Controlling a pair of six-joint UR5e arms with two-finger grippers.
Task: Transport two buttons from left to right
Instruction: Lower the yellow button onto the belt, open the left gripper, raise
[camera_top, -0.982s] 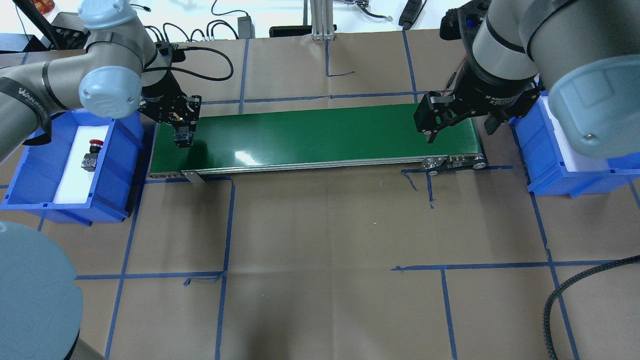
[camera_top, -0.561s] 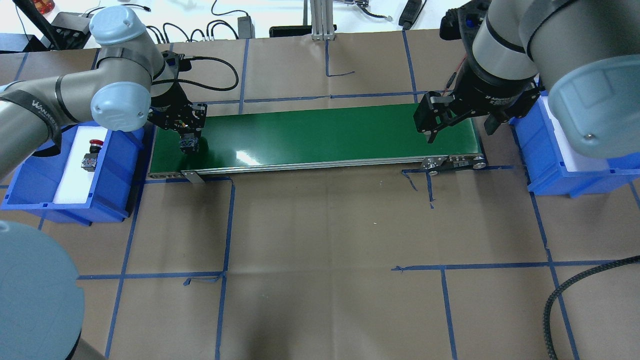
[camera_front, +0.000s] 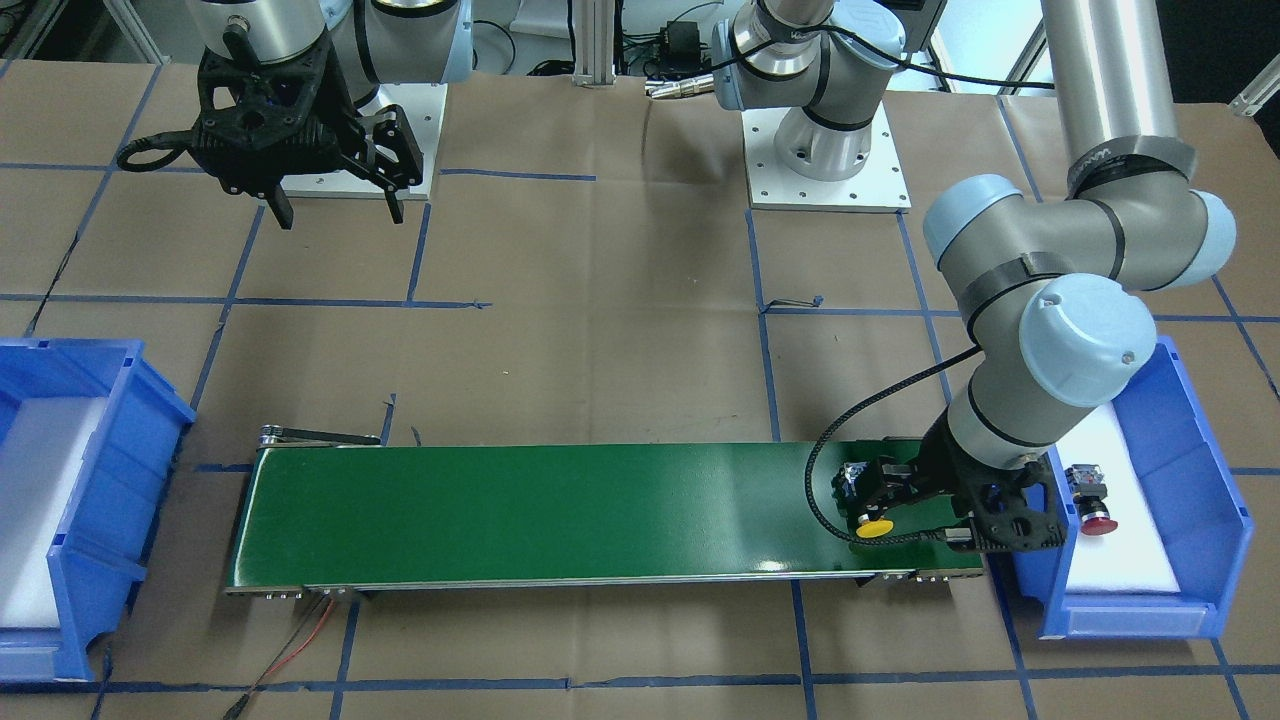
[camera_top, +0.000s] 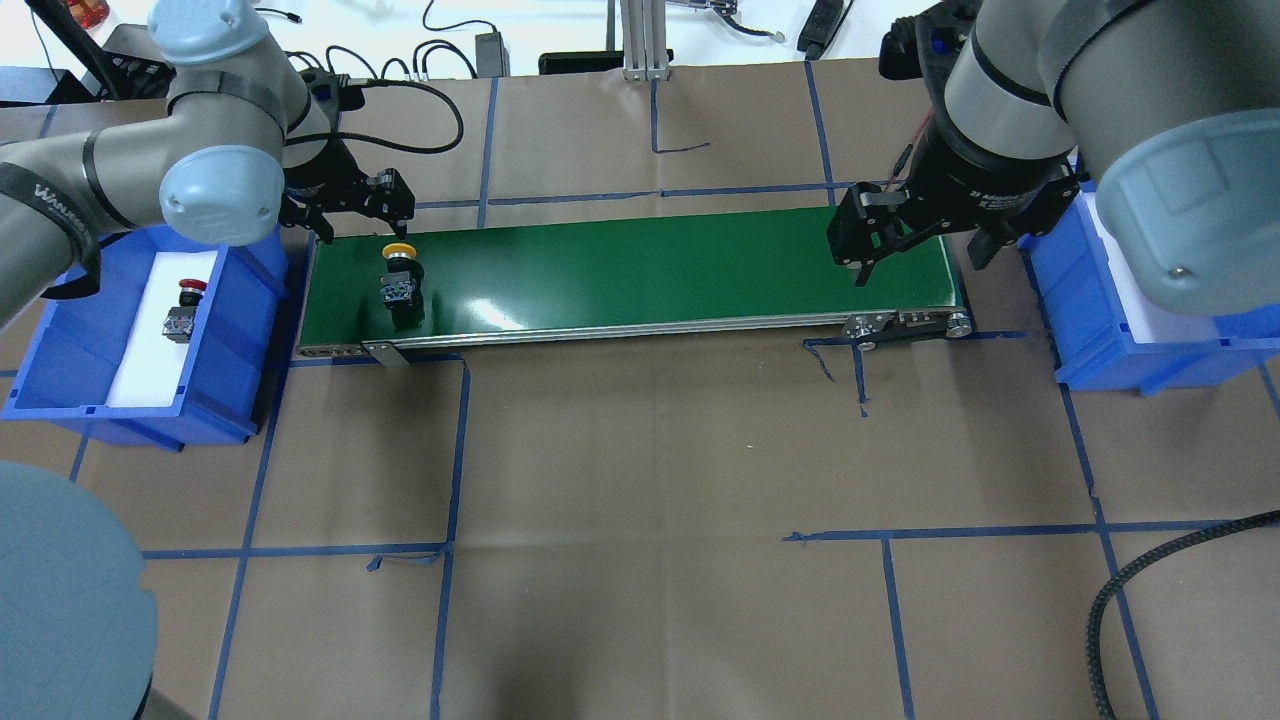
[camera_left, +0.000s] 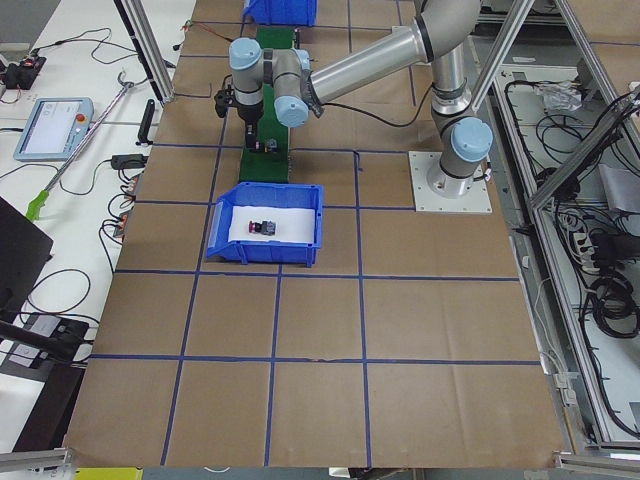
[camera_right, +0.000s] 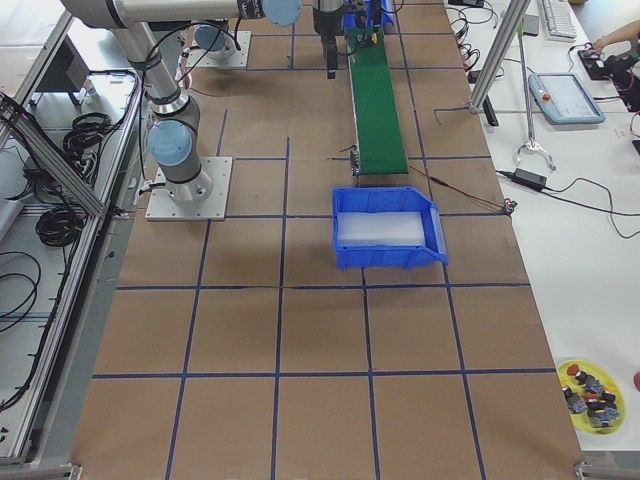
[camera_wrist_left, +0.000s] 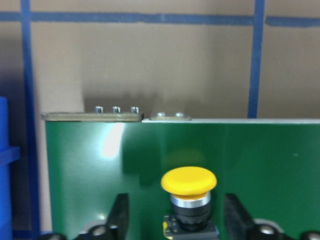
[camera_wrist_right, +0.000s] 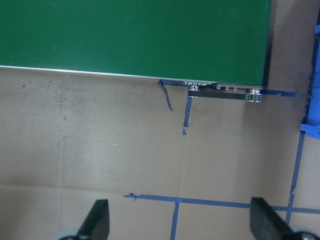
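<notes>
**Yellow button on the belt, red button waiting in the bin**

The counter (camera_top: 640, 450) carries a long green belt (camera_top: 650, 265) with a blue bin at each end. The left bin (camera_top: 75, 320) holds the red button (camera_top: 185, 308) on white foam. The right bin (camera_top: 1100, 360) is partly covered by the right arm.

The left gripper (camera_top: 358, 212) has its jaws spread on either side of the yellow button (camera_top: 401, 272), not touching it. This button seems to lie on its side at the left end of the belt, cap away from the robot. The right gripper (camera_top: 920, 262) hovers over the bare table on the robot's side of the belt, jaws spread and holding nothing.

I judge both buttons light and stiff. The round cap is probably smooth and slippery, so the flat sides of the block or the black collar are better places to take hold.

The left wrist view cuts off the yellow button's lower part. The red button is too small for detail.
</notes>
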